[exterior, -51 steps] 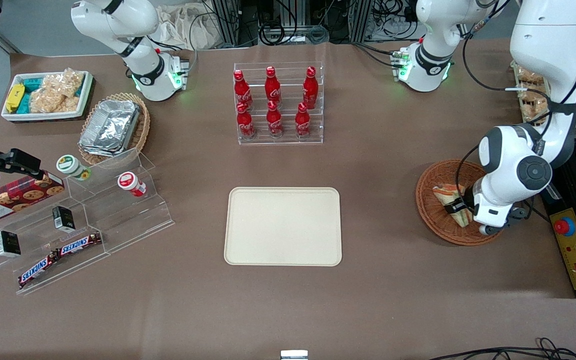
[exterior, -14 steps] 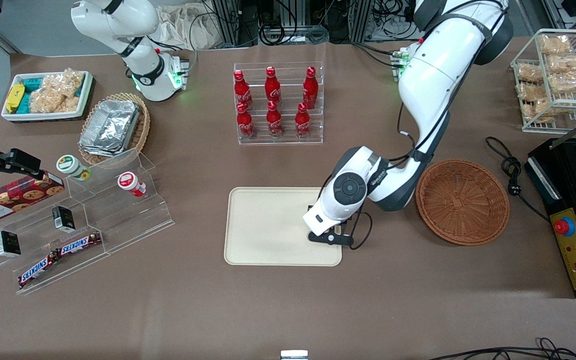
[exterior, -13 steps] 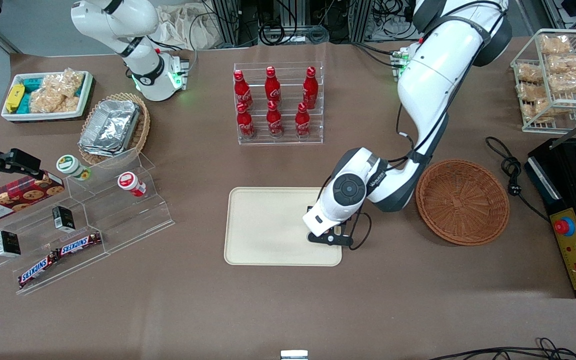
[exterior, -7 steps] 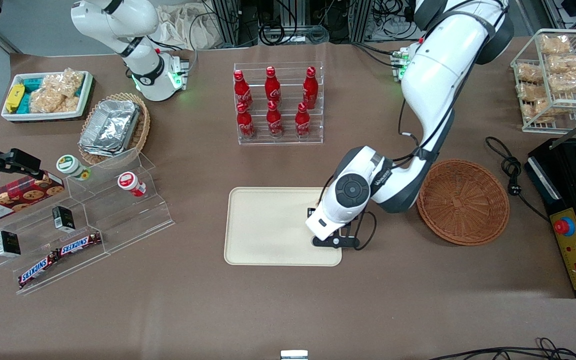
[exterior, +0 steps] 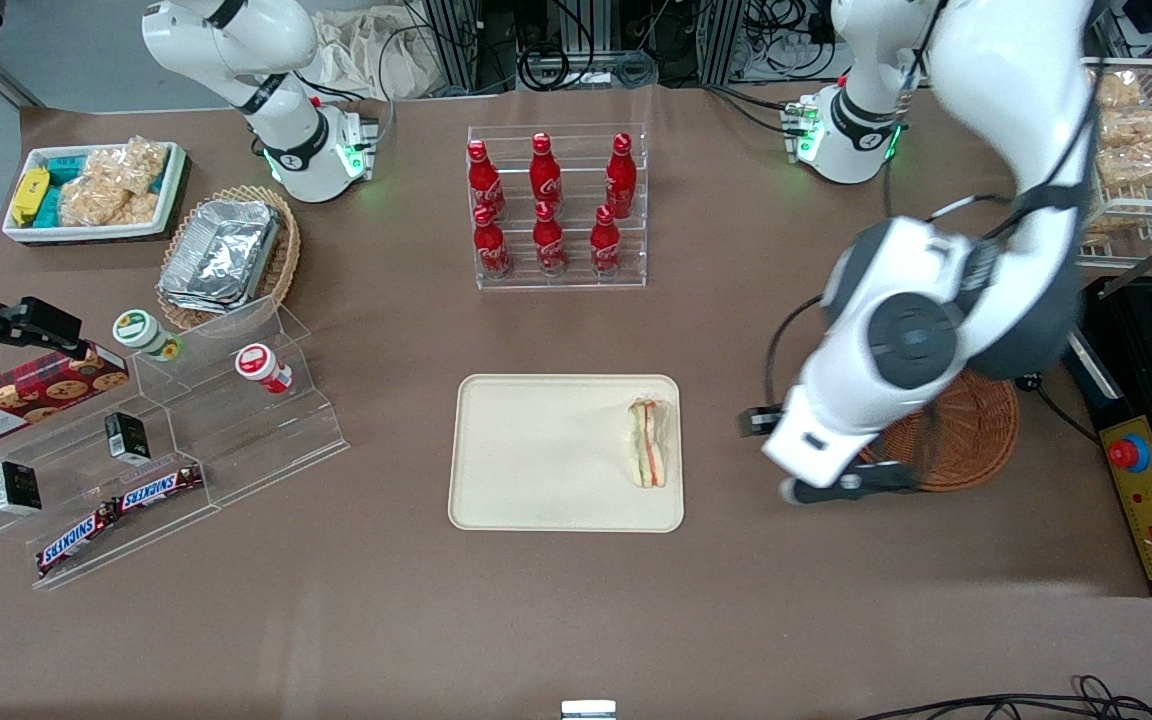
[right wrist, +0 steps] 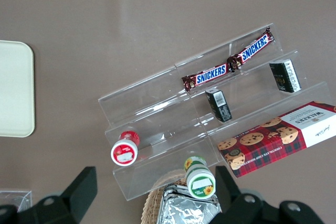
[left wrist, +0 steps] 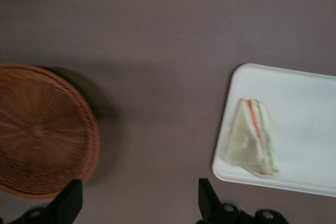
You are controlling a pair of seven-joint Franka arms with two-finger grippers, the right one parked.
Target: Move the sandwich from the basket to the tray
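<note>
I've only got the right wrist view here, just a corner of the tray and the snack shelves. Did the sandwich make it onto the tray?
Observer: Yes. The sandwich lies on the tray, near the edge toward the working arm's end of the table.
Operator: Is the gripper clear of it?
Observer: Yes. The gripper is open, empty, and up above the bare table between the tray and the basket.
Operator: Anything left in the basket?
Observer: No, the left wrist view shows only bare wicker.
</note>
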